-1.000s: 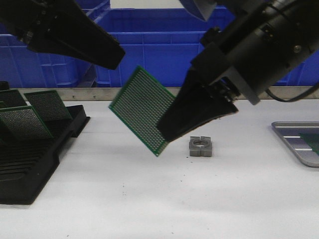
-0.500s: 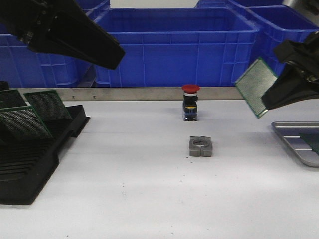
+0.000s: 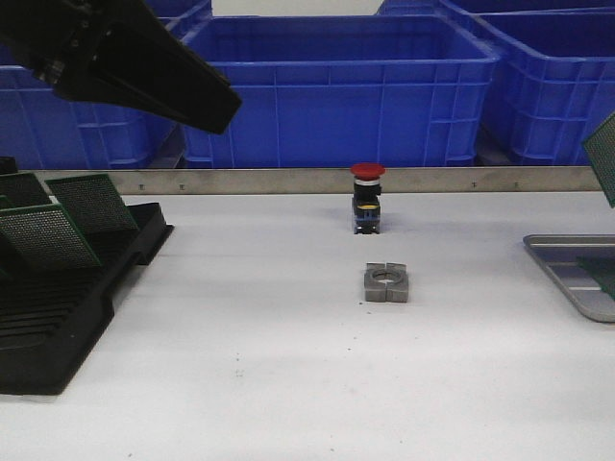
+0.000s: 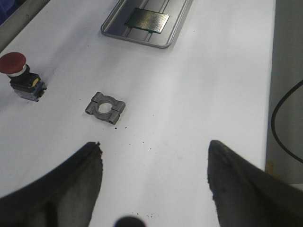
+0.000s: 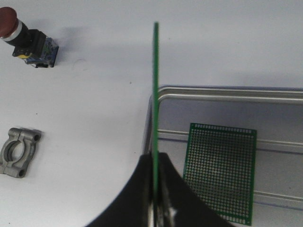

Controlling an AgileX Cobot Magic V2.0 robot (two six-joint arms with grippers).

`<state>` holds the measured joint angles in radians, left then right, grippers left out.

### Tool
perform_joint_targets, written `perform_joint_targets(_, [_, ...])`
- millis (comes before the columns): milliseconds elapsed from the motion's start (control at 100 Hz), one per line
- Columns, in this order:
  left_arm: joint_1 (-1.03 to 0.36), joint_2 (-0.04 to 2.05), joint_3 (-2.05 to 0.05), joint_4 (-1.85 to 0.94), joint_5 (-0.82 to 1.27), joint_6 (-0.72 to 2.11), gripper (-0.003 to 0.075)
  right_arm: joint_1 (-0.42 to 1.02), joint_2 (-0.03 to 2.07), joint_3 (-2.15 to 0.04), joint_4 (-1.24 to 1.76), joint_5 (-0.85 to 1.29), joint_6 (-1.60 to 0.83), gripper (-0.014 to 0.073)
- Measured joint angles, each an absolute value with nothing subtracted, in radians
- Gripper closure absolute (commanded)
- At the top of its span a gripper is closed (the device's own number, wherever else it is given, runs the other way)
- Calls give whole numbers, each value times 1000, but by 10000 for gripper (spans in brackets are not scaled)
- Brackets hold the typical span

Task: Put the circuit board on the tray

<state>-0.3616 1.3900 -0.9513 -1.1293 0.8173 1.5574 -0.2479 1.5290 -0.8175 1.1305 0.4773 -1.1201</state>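
A white desk (image 3: 288,365) was shown beneath two robot arms, with blue crates (image 3: 336,86) behind it. At the left, a black slotted rack (image 3: 58,307) was seen, with green perforated boards (image 3: 48,235) standing in it. At the far right, a silver-grey metal tray (image 5: 227,97) was seen, with one circuit board (image 5: 220,170) already lying flat in it. A second circuit board (image 5: 155,94) was held edge-on in the closed right end effector (image 5: 154,198), above the tray's left rim. The task was judged mostly done: lowering and release remained. The left end effector (image 4: 154,179) was spread wide and empty. A red pushbutton (image 3: 367,197) and a grey clamp block (image 3: 386,282) lay mid-desk.
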Motion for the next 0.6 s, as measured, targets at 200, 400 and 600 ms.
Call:
perform_joint_targets(200, [-362,1390,-951,-1129,816,1557,277,-250,1529,-818,1131,477,-1120,230])
perform_joint_targets(400, [-362,1390,-951,-1129,818,1557,283,-250,1529,-818,1131,475,-1117,192])
perform_joint_targets(600, [-362,1390,-951,-1129,820,1546,490,-250,1517,-818,1131,487,-1117,234])
